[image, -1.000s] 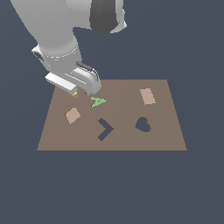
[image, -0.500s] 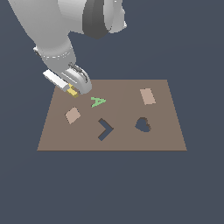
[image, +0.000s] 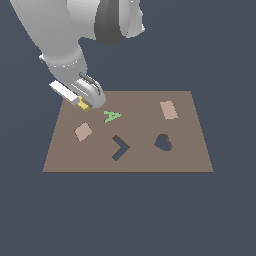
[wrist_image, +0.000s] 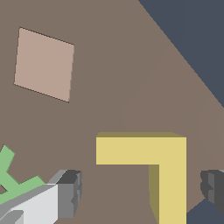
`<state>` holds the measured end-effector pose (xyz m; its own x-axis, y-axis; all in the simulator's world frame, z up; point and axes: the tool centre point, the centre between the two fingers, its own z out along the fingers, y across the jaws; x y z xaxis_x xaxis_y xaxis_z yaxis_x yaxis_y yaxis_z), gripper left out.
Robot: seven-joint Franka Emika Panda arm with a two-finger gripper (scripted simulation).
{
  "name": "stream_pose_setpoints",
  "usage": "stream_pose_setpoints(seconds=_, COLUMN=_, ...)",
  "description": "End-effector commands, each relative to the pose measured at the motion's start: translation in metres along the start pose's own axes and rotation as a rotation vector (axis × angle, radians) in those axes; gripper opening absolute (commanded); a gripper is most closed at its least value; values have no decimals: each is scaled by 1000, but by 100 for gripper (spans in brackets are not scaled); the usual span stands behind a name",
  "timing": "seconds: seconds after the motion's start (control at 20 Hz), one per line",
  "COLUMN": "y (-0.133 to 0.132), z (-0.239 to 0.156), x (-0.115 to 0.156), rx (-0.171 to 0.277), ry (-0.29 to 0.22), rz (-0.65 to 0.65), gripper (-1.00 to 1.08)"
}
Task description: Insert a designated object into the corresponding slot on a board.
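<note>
The yellow chevron piece (wrist_image: pixel 148 162) lies flat on the board (image: pixel 190 155) near its far corner on the exterior view's left, just beside the green A (image: pixel 112 116) and well apart from the chevron slot (image: pixel 120 148). The gripper (wrist_image: pixel 142 188) has slid off the A onto it, fingers spread either side. No squeeze yet, as far as I can tell.
</note>
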<state>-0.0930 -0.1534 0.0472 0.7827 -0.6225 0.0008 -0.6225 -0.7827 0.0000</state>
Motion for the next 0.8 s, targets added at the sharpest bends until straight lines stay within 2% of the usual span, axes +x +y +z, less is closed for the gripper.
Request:
stream_pose_setpoints(seconds=0.0, y=0, z=6, x=0, rx=0, ry=-1, rz=-1, gripper=100)
stream_pose_setpoints(seconds=0.3, y=0, z=17, x=-1, rx=0, ry=-1, rz=-2, gripper=100)
stream_pose_setpoints(seconds=0.35, y=0, z=17, x=-1, rx=0, ry=-1, rz=-2, gripper=-100)
stream_pose_setpoints(seconds=0.75, y=0, z=17, x=-1, rx=0, ry=-1, rz=-2, gripper=-100)
